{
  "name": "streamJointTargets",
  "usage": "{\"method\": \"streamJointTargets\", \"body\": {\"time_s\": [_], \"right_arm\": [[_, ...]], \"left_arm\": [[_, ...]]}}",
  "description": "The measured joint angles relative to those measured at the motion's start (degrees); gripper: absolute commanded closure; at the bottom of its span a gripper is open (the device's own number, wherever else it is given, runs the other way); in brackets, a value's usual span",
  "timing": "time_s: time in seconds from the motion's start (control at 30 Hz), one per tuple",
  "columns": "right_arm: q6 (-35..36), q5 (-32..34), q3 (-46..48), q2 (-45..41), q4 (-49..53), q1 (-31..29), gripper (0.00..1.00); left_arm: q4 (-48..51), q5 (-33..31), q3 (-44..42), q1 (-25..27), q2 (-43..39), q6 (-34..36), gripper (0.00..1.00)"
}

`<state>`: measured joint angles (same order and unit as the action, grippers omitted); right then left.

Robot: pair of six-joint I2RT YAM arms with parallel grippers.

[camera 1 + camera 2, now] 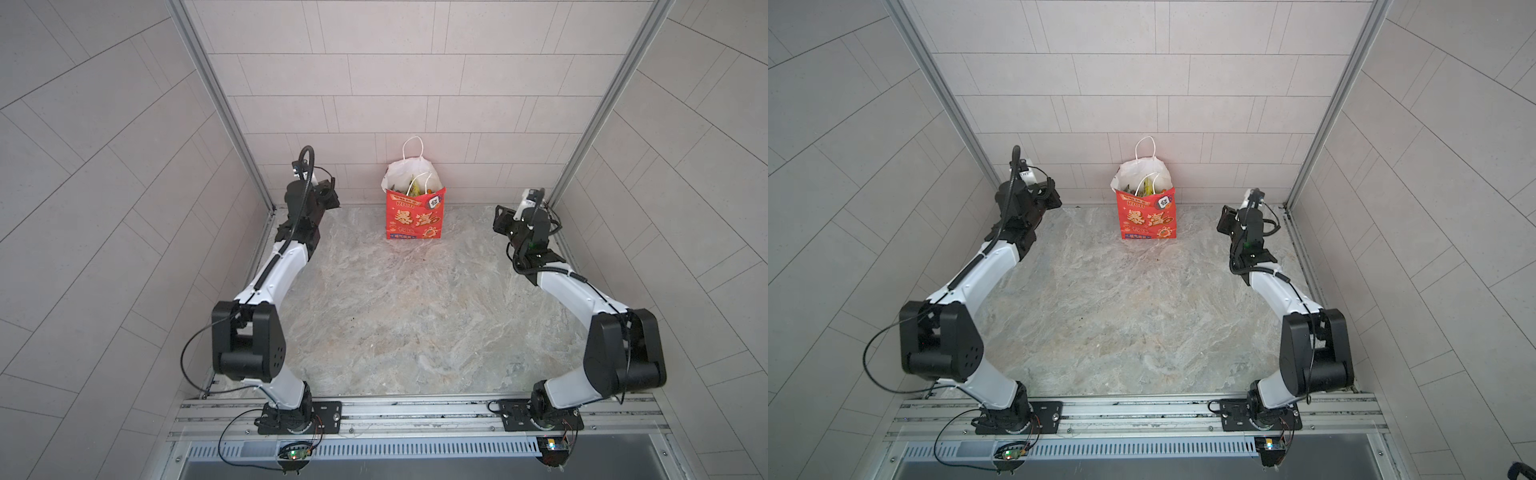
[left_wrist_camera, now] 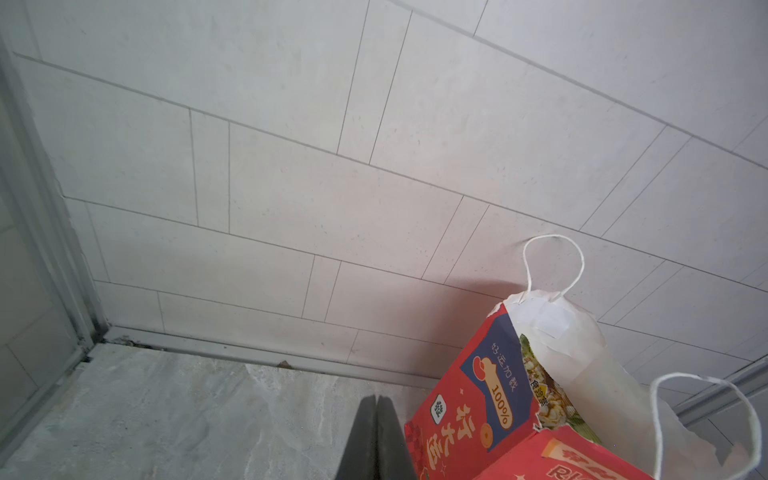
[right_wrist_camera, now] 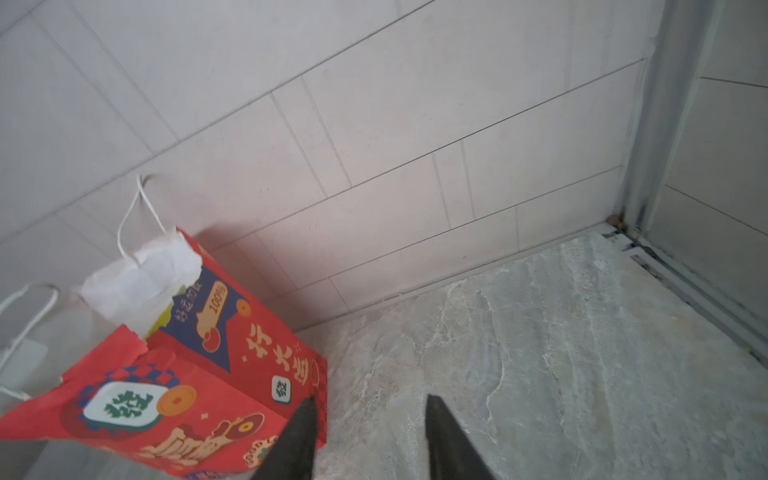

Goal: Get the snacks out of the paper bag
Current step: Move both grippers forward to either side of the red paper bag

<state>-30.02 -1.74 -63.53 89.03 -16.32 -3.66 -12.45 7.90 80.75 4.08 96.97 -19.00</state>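
Observation:
The red paper bag [image 1: 413, 216] [image 1: 1146, 218] stands upright at the back of the table against the wall, its mouth open and its white cord handles up. Snacks [image 1: 415, 189] [image 1: 1144, 187] poke out as yellow and green packet tops. A torn side of the paper bag [image 2: 478, 407] shows a green-edged snack packet [image 2: 548, 399]. My left gripper [image 2: 376, 400] [image 1: 330, 195] hovers left of the bag, shut and empty. My right gripper [image 3: 371, 399] [image 1: 500, 220] hovers right of the paper bag [image 3: 187, 395], jaws apart and empty.
The marble tabletop [image 1: 395, 324] stretches in front of the bag. A tiled back wall [image 1: 415, 83] rises right behind it. Aluminium frame posts [image 1: 224, 108] [image 1: 611, 104] flank the back corners. The arm bases sit on a metal rail [image 1: 415, 411] at the front edge.

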Motion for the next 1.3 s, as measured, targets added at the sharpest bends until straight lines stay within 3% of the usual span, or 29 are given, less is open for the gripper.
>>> {"method": "streamJointTargets", "body": {"time_s": [0.13,0.37,0.8,1.07,1.3], "right_arm": [[0.00,-3.72,-11.54,10.29,8.07,0.68,0.89],[-0.52,-10.95,-29.27,29.31,17.25,1.18,0.98],[-5.55,-24.74,-67.73,60.15,22.27,-0.59,1.00],[-13.73,-27.65,-78.36,70.10,18.25,-2.60,1.00],[-19.78,-28.57,-80.89,74.38,13.05,-2.47,1.00]], "left_arm": [[7.72,4.90,10.16,0.13,12.52,-3.13,1.00],[13.57,10.86,22.43,0.50,29.40,-6.14,1.00],[12.68,18.99,50.07,1.86,54.21,-12.66,1.00],[8.98,20.15,58.18,3.50,64.32,-18.71,1.00],[6.01,21.05,59.67,4.35,67.10,-22.21,1.00]]}}
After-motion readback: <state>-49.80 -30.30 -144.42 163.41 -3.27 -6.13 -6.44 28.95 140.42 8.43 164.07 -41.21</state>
